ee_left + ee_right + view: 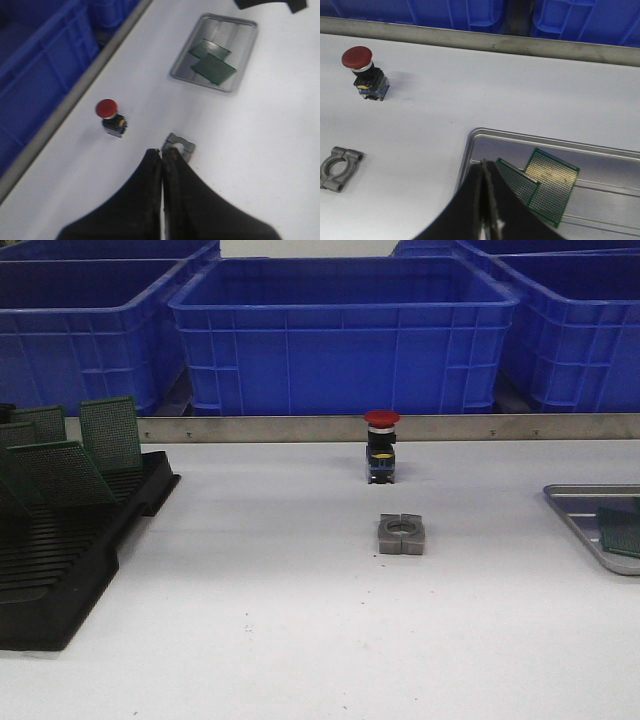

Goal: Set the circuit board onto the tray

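Note:
The grey metal tray (575,502) sits at the table's right edge and holds two green circuit boards (552,182), one partly over the other; they also show in the left wrist view (213,68) and one shows in the front view (620,530). More green boards (110,432) stand in the black slotted rack (60,560) at the left. My left gripper (162,152) is shut and empty, above the table near the grey clamp block. My right gripper (486,165) is shut and empty, over the tray's near left rim (470,145). Neither gripper shows in the front view.
A red-capped push button (381,445) stands mid-table at the back. A grey metal clamp block (401,534) lies in front of it. Big blue crates (340,335) stand behind a metal rail (300,428) along the table's far edge.

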{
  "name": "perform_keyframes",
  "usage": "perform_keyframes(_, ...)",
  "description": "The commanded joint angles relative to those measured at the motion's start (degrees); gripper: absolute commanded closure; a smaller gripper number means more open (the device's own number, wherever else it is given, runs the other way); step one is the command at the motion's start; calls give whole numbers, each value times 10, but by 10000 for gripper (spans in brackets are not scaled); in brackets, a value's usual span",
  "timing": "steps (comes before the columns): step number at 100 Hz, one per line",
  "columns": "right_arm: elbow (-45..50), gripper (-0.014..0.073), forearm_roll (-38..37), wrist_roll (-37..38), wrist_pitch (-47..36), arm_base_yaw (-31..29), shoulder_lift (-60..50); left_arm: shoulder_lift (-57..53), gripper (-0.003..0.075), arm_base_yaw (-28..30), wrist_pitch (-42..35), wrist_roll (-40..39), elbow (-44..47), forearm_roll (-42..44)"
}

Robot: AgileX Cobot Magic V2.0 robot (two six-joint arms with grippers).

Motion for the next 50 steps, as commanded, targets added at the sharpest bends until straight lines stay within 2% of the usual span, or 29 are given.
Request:
perform_keyframes(1, 13, 653, 4, -14, -44, -2, -57, -62, 738, 2, -98, -13, 24, -34)
perform_keyframes(27, 69, 653, 5, -14, -71, 0, -187, -222, 738, 2, -356, -58, 198, -37)
perform_keyframes(50, 119, 653, 11, -14, -63, 23, -325, -367, 738, 2, -498, -58, 355, -82)
